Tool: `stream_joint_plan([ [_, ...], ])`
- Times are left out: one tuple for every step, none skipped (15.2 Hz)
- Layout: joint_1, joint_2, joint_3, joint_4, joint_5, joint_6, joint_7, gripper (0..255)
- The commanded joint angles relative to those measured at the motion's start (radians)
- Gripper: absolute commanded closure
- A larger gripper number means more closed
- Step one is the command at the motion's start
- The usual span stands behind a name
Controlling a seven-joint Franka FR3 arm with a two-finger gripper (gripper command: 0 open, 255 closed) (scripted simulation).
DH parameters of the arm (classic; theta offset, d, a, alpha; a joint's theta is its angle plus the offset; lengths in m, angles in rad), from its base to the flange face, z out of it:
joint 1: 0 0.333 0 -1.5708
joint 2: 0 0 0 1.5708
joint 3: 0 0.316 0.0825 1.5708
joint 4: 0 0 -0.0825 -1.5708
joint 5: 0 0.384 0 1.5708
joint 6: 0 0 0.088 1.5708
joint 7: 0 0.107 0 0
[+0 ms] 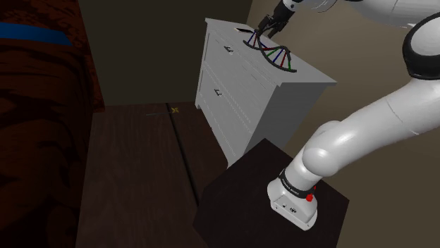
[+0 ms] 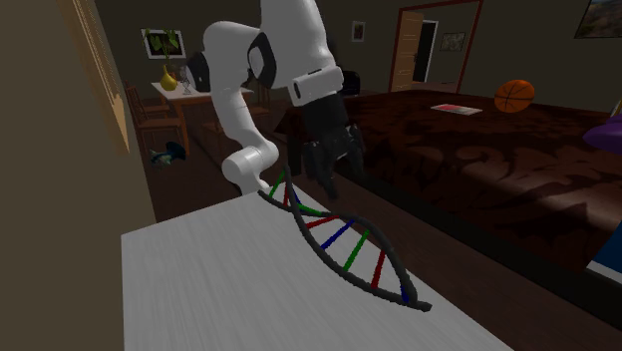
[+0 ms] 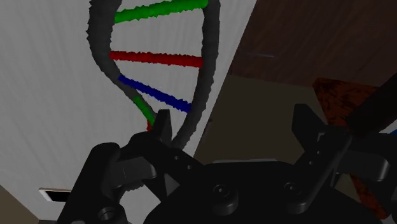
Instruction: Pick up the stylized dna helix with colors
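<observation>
In the wrist view the black two-finger hand [image 3: 232, 124] stands wide open. The near tip of the grey-stranded helix with red, green and blue rungs [image 3: 207, 70] lies just inside one finger [image 3: 162, 130]. The other finger is well apart from it. Whether the first finger touches the strand cannot be told.

The second exterior view adds that the helix [image 2: 344, 239] lies flat on the white chest of drawers [image 2: 219, 289], along its top's edge. The hand [image 2: 339, 179] hangs over the helix's far end.

The shoulder view shows the chest [image 1: 233, 98] whole, with its drawer fronts. The helix [image 1: 276, 55] lies on top, under the hand [image 1: 266, 32], and the dark box stand [image 1: 240, 190] is just beside the chest.

Beyond the chest a bed with a dark brown cover [image 2: 478, 170] carries an orange basketball [image 2: 514, 96] and a red-and-white book [image 2: 457, 109]. Farther from the chest is a yellow vase [image 2: 167, 75].
</observation>
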Motion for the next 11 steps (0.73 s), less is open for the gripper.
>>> stream_joint_plan([
  [0.015, 0.065, -0.048, 0.06, 0.05, 0.025, -0.055, 0],
  [0.021, 0.098, -0.072, 0.089, 0.079, 0.035, -0.085, 0],
  [0.027, 0.129, -0.096, 0.118, 0.11, 0.042, -0.114, 0],
  [0.026, 0.128, -0.095, 0.103, 0.11, 0.055, -0.116, 0],
  [0.025, 0.127, -0.095, 0.089, 0.11, 0.069, -0.118, 0],
  [0.025, 0.126, -0.096, 0.075, 0.111, 0.082, -0.12, 0],
  [0.024, 0.125, -0.096, 0.061, 0.111, 0.095, -0.122, 0],
  [0.024, 0.125, -0.097, 0.047, 0.112, 0.108, -0.125, 0],
  [0.024, 0.125, -0.098, 0.034, 0.113, 0.122, -0.127, 0],
  [0.024, 0.125, -0.099, 0.02, 0.114, 0.135, -0.129, 0],
  [0.024, 0.125, -0.099, 0.013, 0.115, 0.142, -0.131, 0],
])
